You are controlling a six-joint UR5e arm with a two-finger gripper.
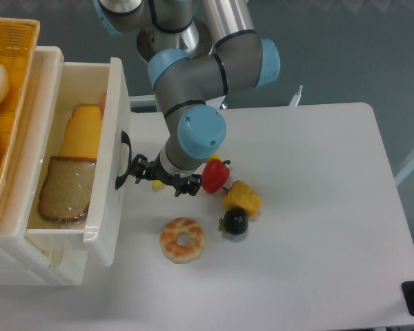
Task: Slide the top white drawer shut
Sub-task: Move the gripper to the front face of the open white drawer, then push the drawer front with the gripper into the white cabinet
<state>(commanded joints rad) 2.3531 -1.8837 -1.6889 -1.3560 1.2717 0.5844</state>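
We judge the task barely begun: the top white drawer (90,162) stands pulled well out from its cabinet at the left of the table (310,227), its cavity open to view with a slice of brown bread (67,187) and yellow cheese slices (83,131) lying inside. Our gripper (161,177) hangs low just to the right of the drawer's front panel, its nearest finger right beside the black arched handle (123,160); whether it touches the handle or the panel we cannot tell. As for the hand, the two fingers look spread apart with nothing between them. To the right of the gripper lie a red pepper (215,175), a yellow pepper (242,198), a dark round fruit (235,221) and a donut (182,239) nearer the front edge. What is left, in our reading, is the whole closing stroke: pressing the front panel leftward until the drawer sits flush in the cabinet.
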